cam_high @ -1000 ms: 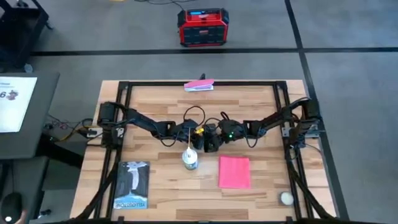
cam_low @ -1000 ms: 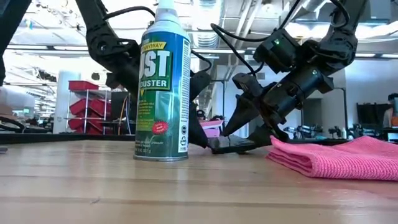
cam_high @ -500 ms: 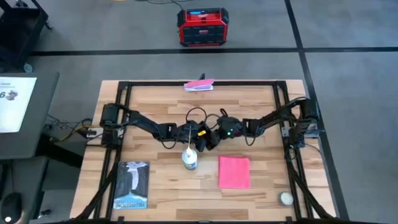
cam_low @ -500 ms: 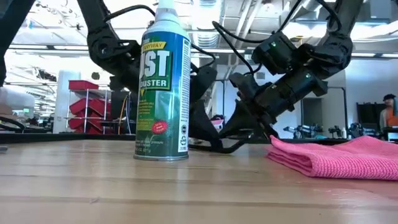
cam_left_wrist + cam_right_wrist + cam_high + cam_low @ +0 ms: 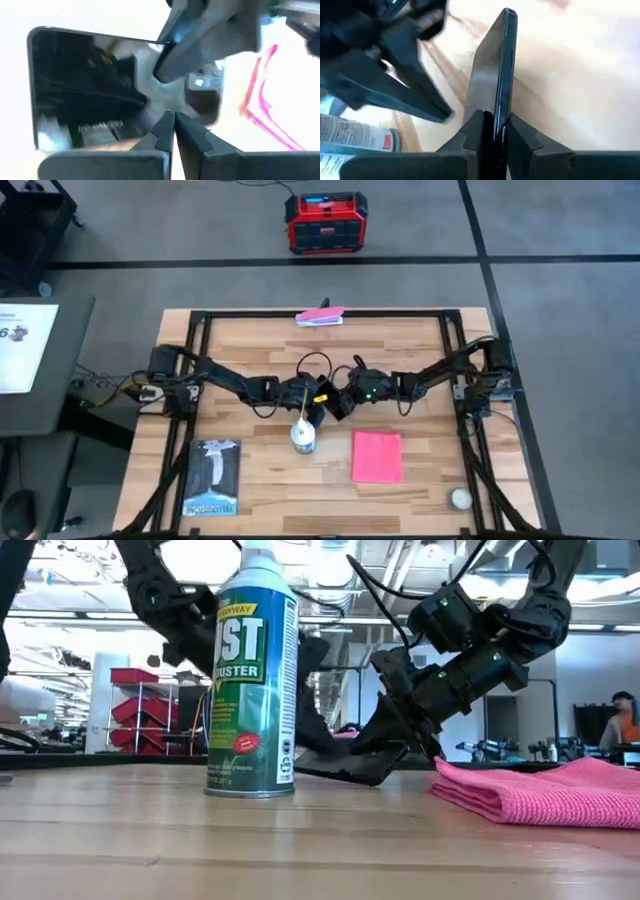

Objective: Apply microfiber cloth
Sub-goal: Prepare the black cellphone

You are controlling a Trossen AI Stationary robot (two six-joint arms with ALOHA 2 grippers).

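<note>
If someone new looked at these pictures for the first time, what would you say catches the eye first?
Probably the two dark arms meeting mid-table, where the right gripper clamps a black phone by its edge and tilts it up off the wood, with the left gripper shut close beside it. Next, the green duster can standing upright just in front of them, and the bright pink microfiber cloth lying flat and untouched to the right of the can.

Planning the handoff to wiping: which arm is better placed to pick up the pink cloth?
Probably the left. The right gripper is shut on the phone, while the left gripper holds nothing, though the microfiber cloth lies on the right arm's side.
</note>
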